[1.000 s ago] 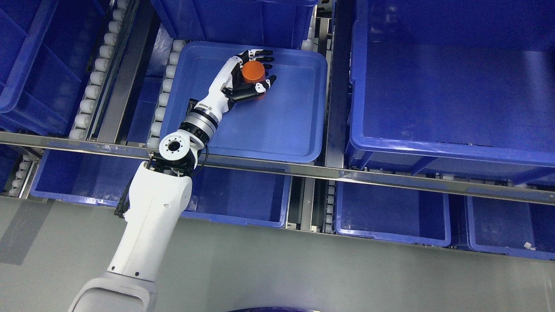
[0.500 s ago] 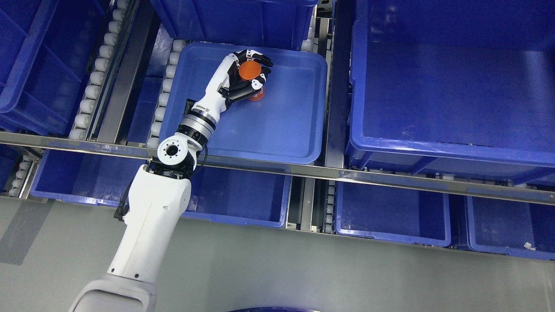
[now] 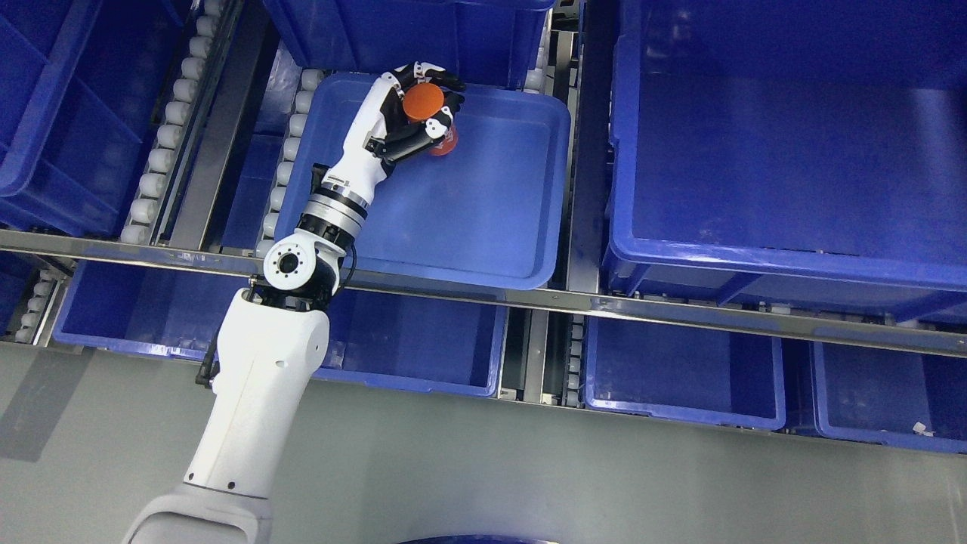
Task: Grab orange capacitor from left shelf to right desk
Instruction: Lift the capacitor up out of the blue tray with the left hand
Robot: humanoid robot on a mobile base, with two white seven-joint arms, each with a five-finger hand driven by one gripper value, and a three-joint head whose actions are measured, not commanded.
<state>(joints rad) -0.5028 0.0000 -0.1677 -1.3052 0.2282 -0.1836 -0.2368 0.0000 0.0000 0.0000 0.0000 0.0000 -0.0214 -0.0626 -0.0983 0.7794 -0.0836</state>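
A metal shelf rack (image 3: pixel 529 298) with white roller tracks fills the view above a grey floor (image 3: pixel 529 483). One large deep blue plastic bin (image 3: pixel 786 151) sits at the right, and one shallow blue plastic tray (image 3: pixel 483 219) lies in the middle bay. The single white left arm (image 3: pixel 264 378) reaches up from the lower left into that tray. Its robot hand (image 3: pixel 412 113) has its black fingers (image 3: pixel 446 79) wrapped around the one orange cylindrical capacitor (image 3: pixel 424 104). Compared with a second ago, the hand was spread around the capacitor, which stood lower in the tray; now it clasps it tightly, shifted up and left, close to the tray's far rim.
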